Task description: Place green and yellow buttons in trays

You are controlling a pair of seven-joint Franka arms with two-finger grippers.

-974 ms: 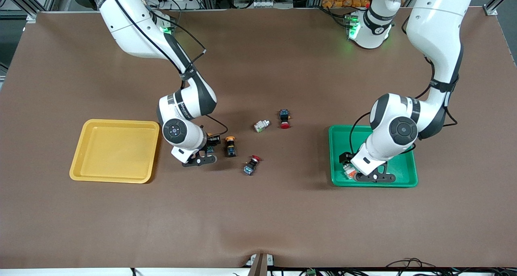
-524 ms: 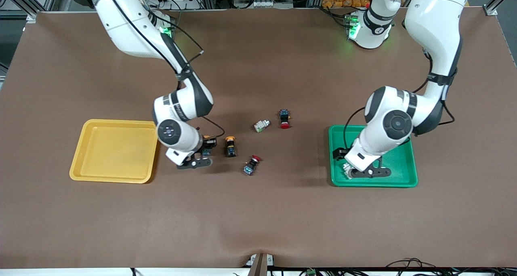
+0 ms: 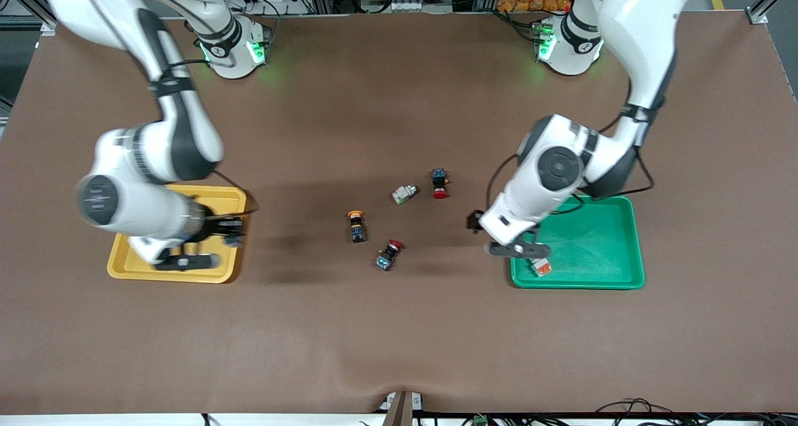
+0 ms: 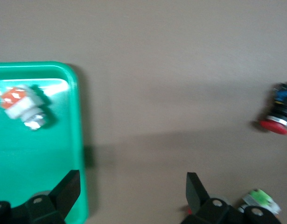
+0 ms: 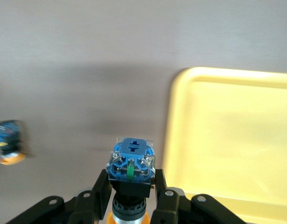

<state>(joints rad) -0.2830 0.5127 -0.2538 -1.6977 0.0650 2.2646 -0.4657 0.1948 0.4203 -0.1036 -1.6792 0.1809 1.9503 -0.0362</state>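
Observation:
My right gripper (image 3: pixel 232 231) is shut on a yellow-capped button with a black body and blue base (image 5: pixel 131 163), and holds it over the edge of the yellow tray (image 3: pixel 143 265) that faces the table's middle; the tray also shows in the right wrist view (image 5: pixel 227 140). My left gripper (image 3: pixel 479 221) is open and empty over the mat beside the green tray (image 3: pixel 598 245). A whitish button with an orange end (image 3: pixel 540 266) lies in that tray (image 4: pixel 36 158). A second yellow-capped button (image 3: pixel 356 225) and a whitish green-ended button (image 3: pixel 404 193) lie mid-table.
Two red-capped black buttons lie on the mat, one (image 3: pixel 439 184) beside the whitish green-ended button, one (image 3: pixel 386 256) nearer the camera than the yellow-capped button. The brown mat (image 3: pixel 399 338) covers the whole table.
My right gripper carried the yellow-capped button from the mat to over the yellow tray. My left gripper let go of the orange-ended button in the green tray and moved out toward the table's middle.

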